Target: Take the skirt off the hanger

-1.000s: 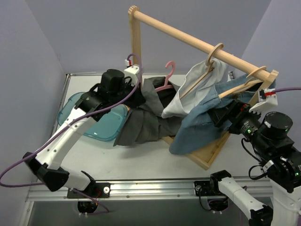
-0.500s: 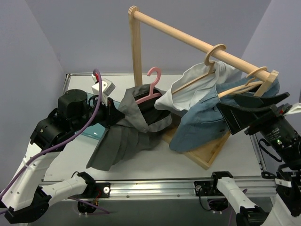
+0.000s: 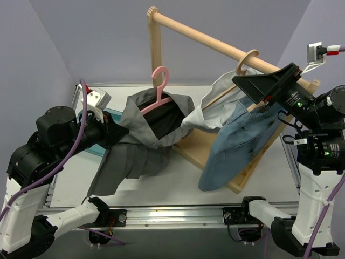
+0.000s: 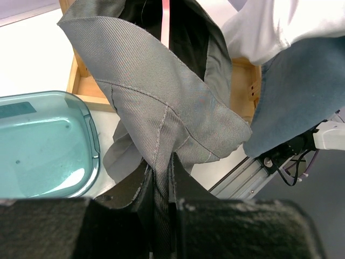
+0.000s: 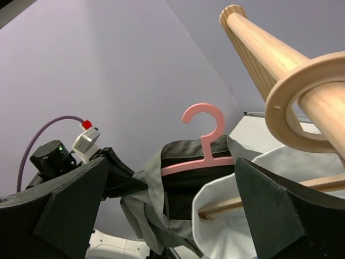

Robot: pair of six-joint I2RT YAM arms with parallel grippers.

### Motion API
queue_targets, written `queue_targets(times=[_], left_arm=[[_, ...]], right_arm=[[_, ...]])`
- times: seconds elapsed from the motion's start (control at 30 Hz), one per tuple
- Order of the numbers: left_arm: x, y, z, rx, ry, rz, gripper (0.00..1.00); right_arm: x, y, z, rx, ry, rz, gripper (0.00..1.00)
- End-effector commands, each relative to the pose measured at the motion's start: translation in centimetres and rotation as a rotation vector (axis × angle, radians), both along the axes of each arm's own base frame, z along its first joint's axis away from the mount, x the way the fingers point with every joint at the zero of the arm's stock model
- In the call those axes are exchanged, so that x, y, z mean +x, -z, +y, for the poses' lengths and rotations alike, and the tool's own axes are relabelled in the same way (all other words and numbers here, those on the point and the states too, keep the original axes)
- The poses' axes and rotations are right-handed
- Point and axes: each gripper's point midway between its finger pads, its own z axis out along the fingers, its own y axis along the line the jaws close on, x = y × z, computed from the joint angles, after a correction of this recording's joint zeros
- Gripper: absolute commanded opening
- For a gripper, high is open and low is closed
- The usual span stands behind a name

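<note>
Now higher: skirt [image 3: 135, 154], pink hanger [image 3: 160, 93].

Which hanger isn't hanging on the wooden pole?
The pink hanger holding the grey skirt. Its hook is free in the air, while the wooden hanger rings the pole.

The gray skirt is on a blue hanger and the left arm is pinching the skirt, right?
Not quite. The hanger is pink, not blue; the top external view shows it. The gray skirt is on it, and the left end effector is pinching the skirt.
</note>
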Motion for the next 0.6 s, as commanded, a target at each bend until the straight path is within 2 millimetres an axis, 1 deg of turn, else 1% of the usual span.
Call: queue_targets(times=[0.0, 0.07, 0.1, 0.2, 0.27, 0.3, 0.33, 0.4, 0.43, 0.5, 0.53, 0.57], left_arm=[[0.6, -2.6, -0.3, -0.074, -0.018, -0.065, 0.02], [0.9, -2.5, -0.6, -0.078, -0.014, -0.064, 0.02], [1.1, -2.1, -0.8, -0.072, -0.016, -0.055, 0.02], [1.6, -1.8, -1.3, -0.079, -0.012, -0.053, 0.02], [2.0, -1.5, -1.7, -0.081, -0.010, -0.049, 0.02], [2.2, -1.3, -2.0, -0.081, -0.003, -0.043, 0.02], [2.4, -0.7, -2.3, -0.076, 0.001, -0.033, 0.02], [2.8, -0.4, -2.9, -0.085, 0.006, -0.023, 0.02], [2.8, 0.0, -3.2, -0.088, 0.015, -0.009, 0.02], [3.1, -0.1, -3.6, -0.102, 0.021, -0.011, 0.02], [3.2, -0.1, -3.8, -0.105, 0.023, -0.010, 0.02], [3.3, -0.2, -3.9, -0.111, 0.024, -0.014, 0.02]], right_arm=[[-1.6, -2.6, 0.8, 0.022, -0.086, -0.103, 1.00], [-1.5, -2.4, 0.9, 0.031, -0.097, -0.082, 1.00], [-1.6, -2.1, 1.2, 0.030, -0.114, -0.071, 1.00], [-2.2, -1.6, 1.5, 0.029, -0.135, -0.062, 1.00], [-3.3, -2.0, 2.0, 0.038, -0.176, -0.077, 1.00], [-4.1, -3.3, 2.1, 0.042, -0.196, -0.147, 1.00], [-4.3, -3.8, 2.4, 0.044, -0.223, -0.163, 1.00], [-4.7, -5.4, 2.6, 0.038, -0.245, -0.222, 1.00], [-4.5, -6.8, 2.8, 0.031, -0.253, -0.259, 1.00], [-4.0, -8.4, 3.0, 0.035, -0.275, -0.292, 1.00], [-3.1, -9.4, 3.1, 0.046, -0.291, -0.309, 1.00], [-2.8, -10.1, 3.2, 0.058, -0.304, -0.318, 1.00]])
